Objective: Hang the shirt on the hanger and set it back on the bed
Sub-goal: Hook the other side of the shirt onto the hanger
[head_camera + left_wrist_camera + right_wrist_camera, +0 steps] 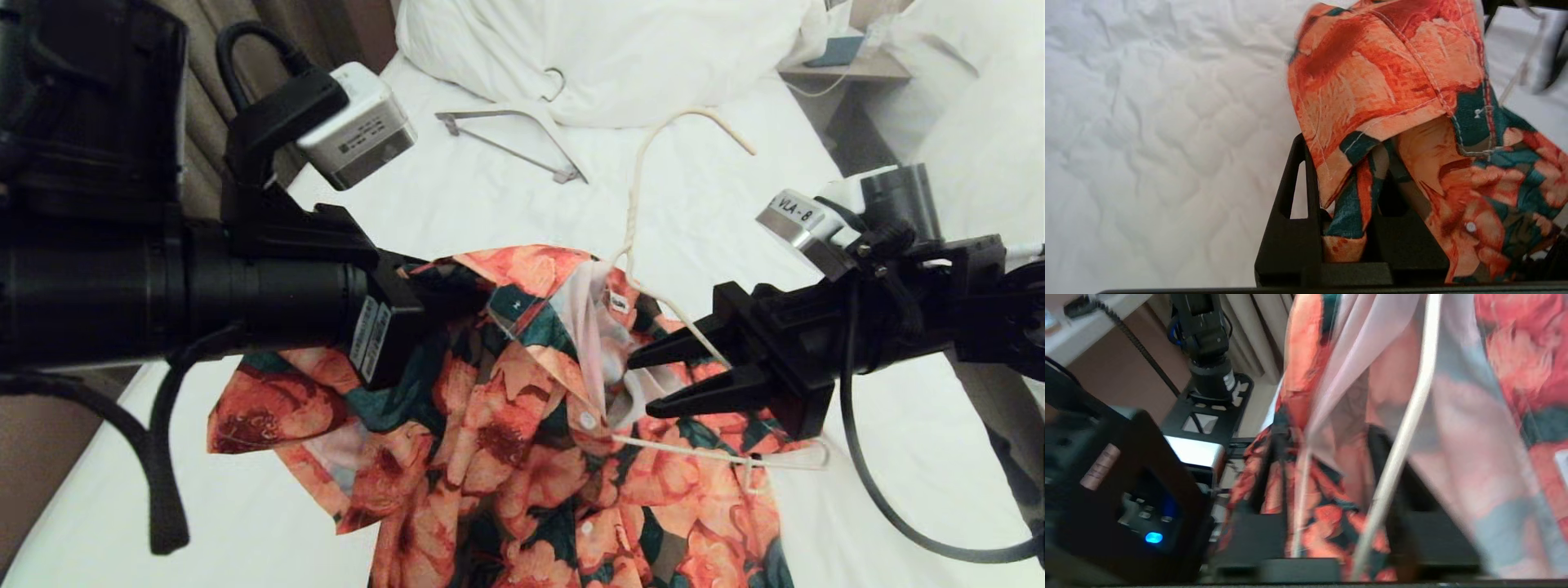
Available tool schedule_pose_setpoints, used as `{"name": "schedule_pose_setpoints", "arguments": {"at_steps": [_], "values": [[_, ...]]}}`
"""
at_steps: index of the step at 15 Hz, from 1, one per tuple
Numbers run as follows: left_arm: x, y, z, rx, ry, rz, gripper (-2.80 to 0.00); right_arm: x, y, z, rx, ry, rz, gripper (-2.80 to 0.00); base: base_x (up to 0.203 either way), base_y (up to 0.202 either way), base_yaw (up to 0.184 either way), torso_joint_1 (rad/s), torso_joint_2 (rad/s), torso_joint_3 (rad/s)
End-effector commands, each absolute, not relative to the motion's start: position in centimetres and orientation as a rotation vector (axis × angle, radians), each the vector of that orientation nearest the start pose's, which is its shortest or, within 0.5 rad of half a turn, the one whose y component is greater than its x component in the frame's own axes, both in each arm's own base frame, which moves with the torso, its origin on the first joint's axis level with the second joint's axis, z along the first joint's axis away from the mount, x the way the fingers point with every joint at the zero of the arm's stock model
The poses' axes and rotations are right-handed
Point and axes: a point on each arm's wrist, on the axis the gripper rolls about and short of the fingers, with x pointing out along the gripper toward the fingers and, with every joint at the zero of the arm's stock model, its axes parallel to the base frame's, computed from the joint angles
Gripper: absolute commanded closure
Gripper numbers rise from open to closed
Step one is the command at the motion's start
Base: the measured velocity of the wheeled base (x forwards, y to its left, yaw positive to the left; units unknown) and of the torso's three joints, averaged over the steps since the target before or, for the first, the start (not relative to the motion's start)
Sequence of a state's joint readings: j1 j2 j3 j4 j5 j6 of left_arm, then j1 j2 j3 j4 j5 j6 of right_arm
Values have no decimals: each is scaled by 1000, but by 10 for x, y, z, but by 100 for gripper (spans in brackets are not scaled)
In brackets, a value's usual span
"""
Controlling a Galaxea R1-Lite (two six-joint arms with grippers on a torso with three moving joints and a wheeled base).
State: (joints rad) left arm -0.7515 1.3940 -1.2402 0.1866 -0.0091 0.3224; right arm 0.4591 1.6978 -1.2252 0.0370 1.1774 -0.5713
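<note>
Our right claw [641,380] sits half open around the hanger [629,237] wire at the shirt [522,425] collar. Left claw [1345,228] pinches the shirt's far shoulder, hanger hook pointing away up the bed [457,204].

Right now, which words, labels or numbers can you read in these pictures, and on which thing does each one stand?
"VLA-8": white sticker on the right wrist camera.
Sticker on the left wrist camera: print too small to read.
Stickers on the left arm's end: print too small to read.
White neck label of the shirt: too small to read.
</note>
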Motion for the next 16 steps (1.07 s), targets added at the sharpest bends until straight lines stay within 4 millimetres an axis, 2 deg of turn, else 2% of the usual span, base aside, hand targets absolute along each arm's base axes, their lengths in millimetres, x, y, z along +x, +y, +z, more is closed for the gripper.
{"name": "schedule_pose_setpoints", "arguments": {"at_steps": [1,4,8,13,16], "values": [[165,-155,311,414,192,-803,0,251,145,255,-231,62,1664,-280,0,0,0,0,0,0],[160,-155,314,370,195,-810,0,221,114,279,-145,176,1570,-280,0,0,0,0,0,0],[155,-156,323,298,187,-818,0,212,63,296,22,293,1342,-280,0,0,0,0,0,0],[154,-158,326,244,197,-823,0,205,42,305,58,289,1234,-280,0,0,0,0,0,0],[157,-162,321,225,229,-810,0,198,27,322,117,283,1143,-280,0,0,0,0,0,0]]}}
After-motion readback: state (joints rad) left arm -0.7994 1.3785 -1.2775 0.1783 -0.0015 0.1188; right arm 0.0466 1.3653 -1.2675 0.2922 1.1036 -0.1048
